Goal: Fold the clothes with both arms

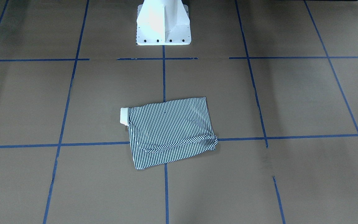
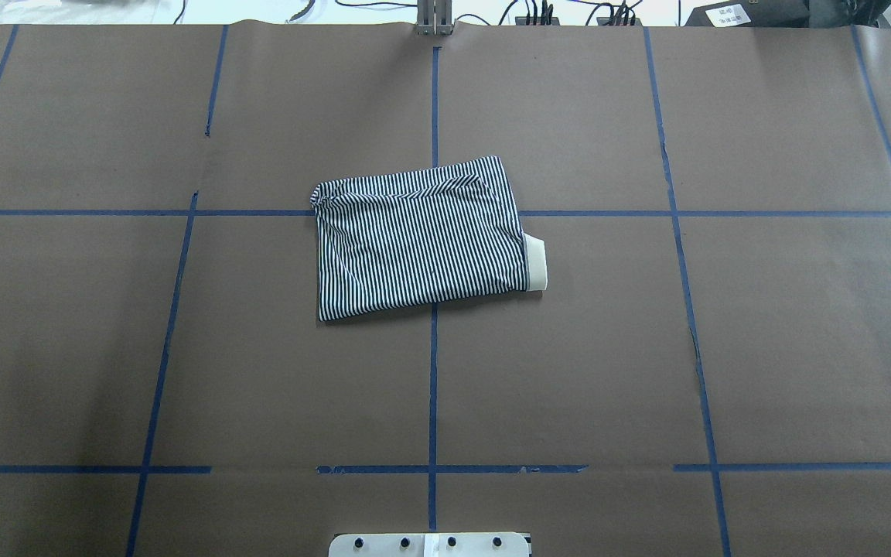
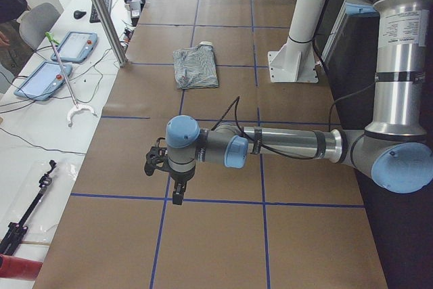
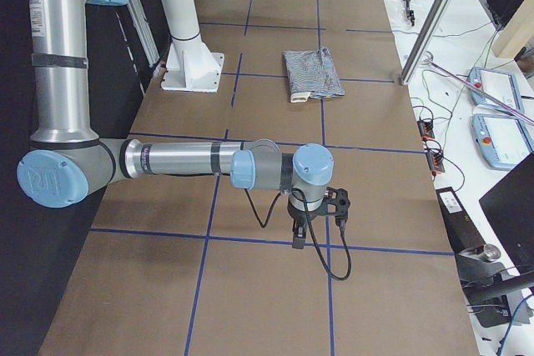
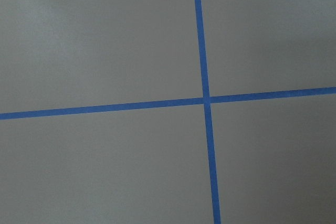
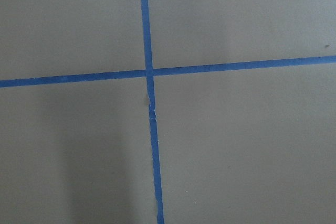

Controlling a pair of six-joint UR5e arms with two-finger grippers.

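Striped shirt (image 2: 422,236): folded, lying flat, well apart from left claw (image 3: 177,194) and right claw (image 4: 297,238); whether either claw is spread, cannot tell.

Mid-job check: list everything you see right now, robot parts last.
Polo shirt: one, navy-and-white striped, folded, table centre.
Collar: one, cream, poking out on the shirt's robot-right side.
Table cover: one, brown, across the table.
Tape lines: several, blue, a grid on the cover.
Tablets: two, blue-edged, on the operators' bench.
Grabber stick: one, green-handled, beside the tablets.
Pedestal: one, white, robot's base.
Left arm: one, grey with blue caps, over bare cover at the left end; jaws unclear.
Right arm: one, same colours, at the right end; jaws unclear.
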